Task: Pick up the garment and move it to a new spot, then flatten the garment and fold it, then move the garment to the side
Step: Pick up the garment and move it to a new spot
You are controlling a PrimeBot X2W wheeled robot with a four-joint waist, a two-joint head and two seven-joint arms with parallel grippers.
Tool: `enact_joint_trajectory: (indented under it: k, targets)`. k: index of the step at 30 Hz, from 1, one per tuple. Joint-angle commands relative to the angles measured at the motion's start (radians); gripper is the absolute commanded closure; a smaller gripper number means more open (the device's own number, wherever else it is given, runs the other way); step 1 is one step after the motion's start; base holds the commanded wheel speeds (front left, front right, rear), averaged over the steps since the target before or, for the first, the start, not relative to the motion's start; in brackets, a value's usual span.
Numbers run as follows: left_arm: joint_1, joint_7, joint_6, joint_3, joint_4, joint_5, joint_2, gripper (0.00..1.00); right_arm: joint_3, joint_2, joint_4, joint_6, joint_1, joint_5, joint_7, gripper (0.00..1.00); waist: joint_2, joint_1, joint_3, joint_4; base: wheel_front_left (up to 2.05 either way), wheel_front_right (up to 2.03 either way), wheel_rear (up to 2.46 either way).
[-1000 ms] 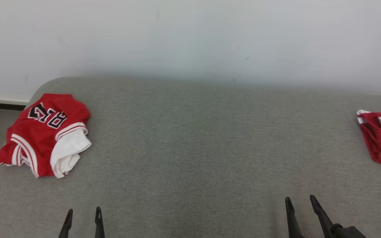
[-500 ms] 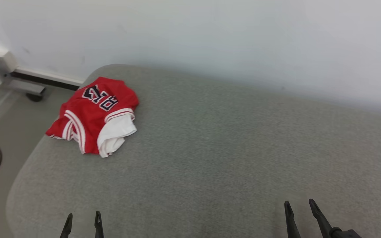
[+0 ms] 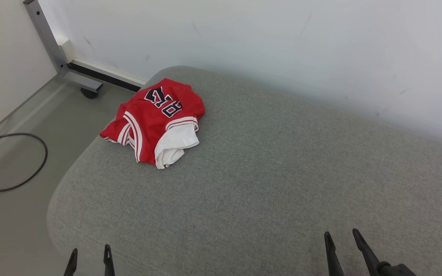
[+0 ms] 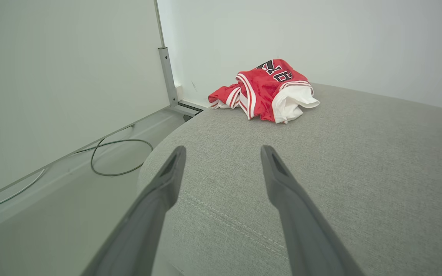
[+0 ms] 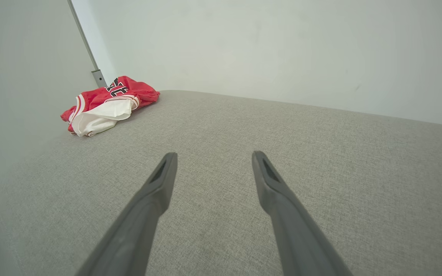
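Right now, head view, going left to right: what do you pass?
black cable on the floor → left gripper → red garment → right gripper

- Red jersey (image 3: 155, 120) — crumpled, on the grey cushion's (image 3: 267, 184) far left corner.
- Left gripper (image 3: 89, 255) and right gripper (image 3: 341, 239) — both spread, empty.
- Black cable (image 3: 12, 163) on the floor.

Light was bright, soft, even; no glare, no hard shadows. Only faint shade lay under the garment (image 3: 155, 115) and along the wall (image 3: 282, 46) base at the top of the grey fabric surface (image 3: 267, 184). Head view was sharp. Wrist views stretched toward the edges; left fingers (image 4: 303, 230) and right fingers (image 5: 294, 230) looked soft at bottom frame.
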Motion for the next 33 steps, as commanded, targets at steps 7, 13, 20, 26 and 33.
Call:
enact_joint_trajectory:
  k: [7, 13, 20, 26, 33]
  targets:
    - [0.011, -0.003, 0.009, 0.013, -0.008, -0.006, -0.002, 0.0, 0.009, 0.002, 0.007, -0.002, -0.021, -0.008, 0.0, 0.0, 0.0, 0.0, 0.01, 0.011, 0.0, 0.0, 0.0]
    - [-0.062, -0.003, -0.006, 0.024, 0.019, -0.012, -0.002, 0.0, 0.006, 0.002, 0.006, -0.002, -0.025, -0.018, 0.0, 0.0, 0.0, 0.0, 0.014, 0.007, 0.0, 0.0, 0.0]
    - [-0.199, -0.003, -0.039, 0.061, 0.07, -0.022, -0.001, 0.0, -0.009, 0.001, -0.003, -0.002, -0.053, -0.037, 0.0, 0.0, 0.0, 0.0, 0.057, -0.047, 0.0, 0.0, 0.0]
    - [-0.394, -0.003, -0.072, 0.143, 0.145, -0.052, 0.021, 0.0, -0.015, 0.001, -0.021, -0.003, -0.107, -0.069, 0.0, 0.0, 0.0, 0.0, 0.145, -0.136, 0.0, 0.0, 0.0]
    - [-0.68, -0.003, -0.106, 0.26, 0.302, -0.133, 0.082, 0.0, -0.028, 0.001, -0.049, -0.003, -0.193, -0.106, 0.0, 0.0, 0.0, 0.0, 0.297, -0.244, 0.0, 0.0, 0.0]
